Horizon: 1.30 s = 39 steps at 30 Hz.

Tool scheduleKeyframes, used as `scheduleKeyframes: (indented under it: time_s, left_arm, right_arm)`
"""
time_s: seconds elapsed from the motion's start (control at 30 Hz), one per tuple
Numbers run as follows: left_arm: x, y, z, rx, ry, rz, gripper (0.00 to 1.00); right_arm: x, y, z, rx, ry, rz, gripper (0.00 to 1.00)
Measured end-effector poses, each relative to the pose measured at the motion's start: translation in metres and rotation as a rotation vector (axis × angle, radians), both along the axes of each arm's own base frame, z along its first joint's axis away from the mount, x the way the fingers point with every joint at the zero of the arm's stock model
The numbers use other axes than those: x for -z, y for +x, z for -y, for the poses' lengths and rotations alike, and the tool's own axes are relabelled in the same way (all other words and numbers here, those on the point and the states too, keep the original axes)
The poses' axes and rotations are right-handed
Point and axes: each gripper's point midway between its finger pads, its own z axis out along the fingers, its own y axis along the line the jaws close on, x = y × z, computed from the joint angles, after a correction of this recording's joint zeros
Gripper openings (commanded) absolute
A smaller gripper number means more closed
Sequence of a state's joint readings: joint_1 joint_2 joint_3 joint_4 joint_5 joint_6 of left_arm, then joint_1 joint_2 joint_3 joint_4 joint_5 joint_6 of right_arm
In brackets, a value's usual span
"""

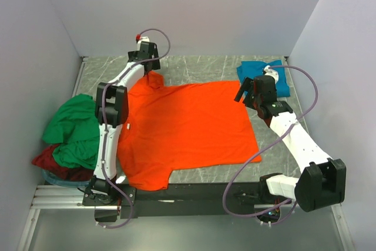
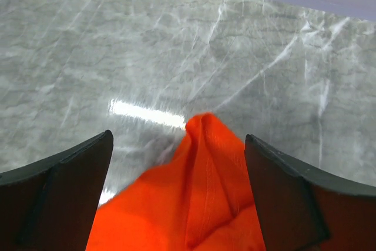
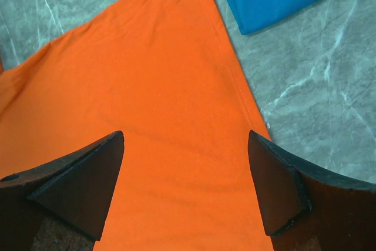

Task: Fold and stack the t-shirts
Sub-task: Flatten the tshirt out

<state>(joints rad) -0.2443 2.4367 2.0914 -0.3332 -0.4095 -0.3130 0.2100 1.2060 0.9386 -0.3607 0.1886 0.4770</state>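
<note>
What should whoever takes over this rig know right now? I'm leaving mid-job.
Left end effector: open, jaws either side of a raised sleeve of the bright orange cloth t-shirt, near the far edge of the grey marble-patterned table.
Right end effector: open, over the orange shirt's far right edge.
Teal blue cloth shirt: flat, seemingly folded, far right corner.
Green cloth shirt and dark red cloth shirt: crumpled heap, left edge.
Done: orange spread flat. Left: fold orange, green, red; stack all.
</note>
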Motion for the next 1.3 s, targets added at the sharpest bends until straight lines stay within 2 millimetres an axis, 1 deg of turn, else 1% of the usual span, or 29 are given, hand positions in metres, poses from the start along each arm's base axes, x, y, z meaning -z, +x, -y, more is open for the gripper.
scheduleKeyframes:
  time_s: [0.1,0.2,0.27,0.3,0.4,0.43,0.53,0.57,0.67,0.77,0.8,0.83,0.87,0.93,0.97,1.03,1.07,1.23,1.3]
  left_arm:
    - [-0.015,-0.015,-0.001,-0.002,-0.022,-0.006,0.99]
    - [-0.035,-0.032,0.007,0.043,-0.078,-0.009,1.00]
    - [-0.049,-0.041,0.017,0.086,-0.131,-0.006,1.00]
    - [-0.055,-0.044,0.022,0.105,-0.151,-0.006,1.00]
    - [-0.060,-0.045,0.031,0.124,-0.200,-0.012,1.00]
    - [-0.057,-0.047,0.033,0.124,-0.215,-0.028,0.99]
    - [-0.043,-0.049,0.040,0.128,-0.244,-0.074,0.91]
    - [-0.036,-0.050,0.042,0.130,-0.252,-0.093,0.85]
    - [-0.009,-0.055,0.045,0.127,-0.262,-0.160,0.73]
    - [0.012,-0.061,0.049,0.129,-0.272,-0.214,0.66]
    - [0.019,-0.063,0.050,0.130,-0.273,-0.231,0.66]
    - [0.025,-0.066,0.052,0.135,-0.278,-0.248,0.62]
    - [0.030,-0.068,0.054,0.140,-0.283,-0.262,0.55]
    - [0.037,-0.070,0.057,0.146,-0.291,-0.284,0.49]
    - [0.039,-0.070,0.059,0.149,-0.293,-0.288,0.42]
    - [0.042,-0.070,0.061,0.154,-0.295,-0.294,0.37]
    - [0.042,-0.070,0.063,0.157,-0.298,-0.294,0.30]
    - [0.041,-0.071,0.067,0.164,-0.301,-0.295,0.12]
    - [0.041,-0.071,0.067,0.165,-0.301,-0.294,0.02]
  right_arm:
    - [0.004,0.001,-0.002,-0.009,0.004,-0.016,0.92]
    - [0.006,0.000,-0.004,-0.017,0.009,-0.024,0.91]
    - [0.007,0.000,-0.004,-0.018,0.009,-0.026,0.91]
    - [0.007,0.000,-0.004,-0.019,0.010,-0.026,0.91]
    - [0.007,0.000,-0.004,-0.019,0.010,-0.027,0.91]
    - [0.007,0.000,-0.004,-0.019,0.010,-0.027,0.92]
    - [0.007,-0.001,-0.004,-0.019,0.009,-0.032,0.91]
    - [0.007,-0.001,-0.004,-0.019,0.009,-0.033,0.92]
    - [0.008,-0.001,-0.004,-0.019,0.009,-0.034,0.92]
    - [0.008,-0.001,-0.004,-0.019,0.008,-0.037,0.91]
    - [0.009,-0.001,-0.004,-0.018,0.006,-0.040,0.91]
    - [0.009,-0.001,-0.004,-0.017,0.005,-0.041,0.91]
    - [0.009,0.000,-0.004,-0.016,0.004,-0.044,0.92]
    - [0.010,0.001,-0.004,-0.016,0.003,-0.048,0.92]
    - [0.011,0.001,-0.004,-0.016,0.003,-0.050,0.91]
    - [0.011,0.002,-0.004,-0.016,0.002,-0.052,0.92]
    - [0.011,0.002,-0.004,-0.015,0.002,-0.052,0.92]
    - [0.012,0.002,-0.003,-0.012,-0.002,-0.057,0.91]
    - [0.013,0.002,-0.003,-0.012,-0.003,-0.061,0.91]
